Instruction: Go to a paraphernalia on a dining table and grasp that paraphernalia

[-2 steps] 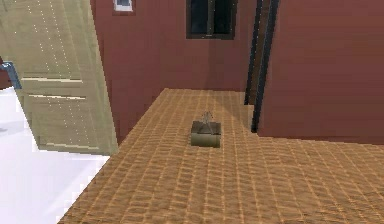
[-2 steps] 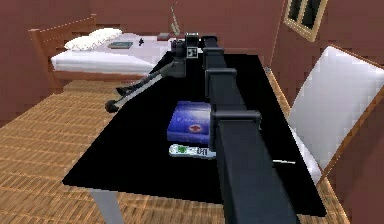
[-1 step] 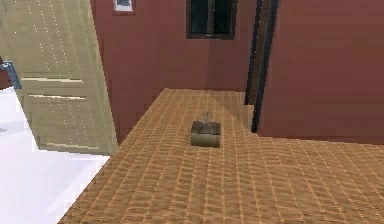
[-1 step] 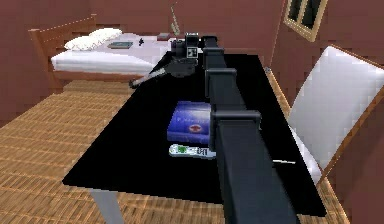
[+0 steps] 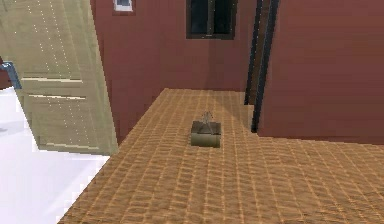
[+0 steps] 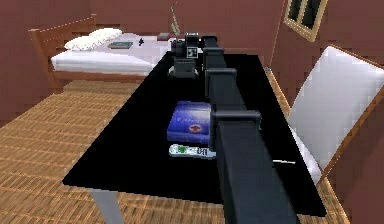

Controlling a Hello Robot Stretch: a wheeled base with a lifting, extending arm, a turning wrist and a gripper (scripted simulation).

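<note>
A black dining table [image 6: 130,130] runs up the arm side view. On it lie a blue book-like thing [image 6: 190,119] and a small white and green flat item [image 6: 192,151] just in front of it. My arm's dark bar [image 6: 235,140] stretches over the tabletop beside them. The gripper [image 6: 182,64] is at the table's far end, with small dark things on the tabletop around it. I cannot tell whether it holds anything.
A white chair [image 6: 335,105] stands at the table's right side. Beyond the table is a bed [image 6: 100,60] with white pillows. In the forward view a beige open door [image 5: 55,70] is at left, and a small box-like thing [image 5: 205,132] sits on the wooden floor before red walls.
</note>
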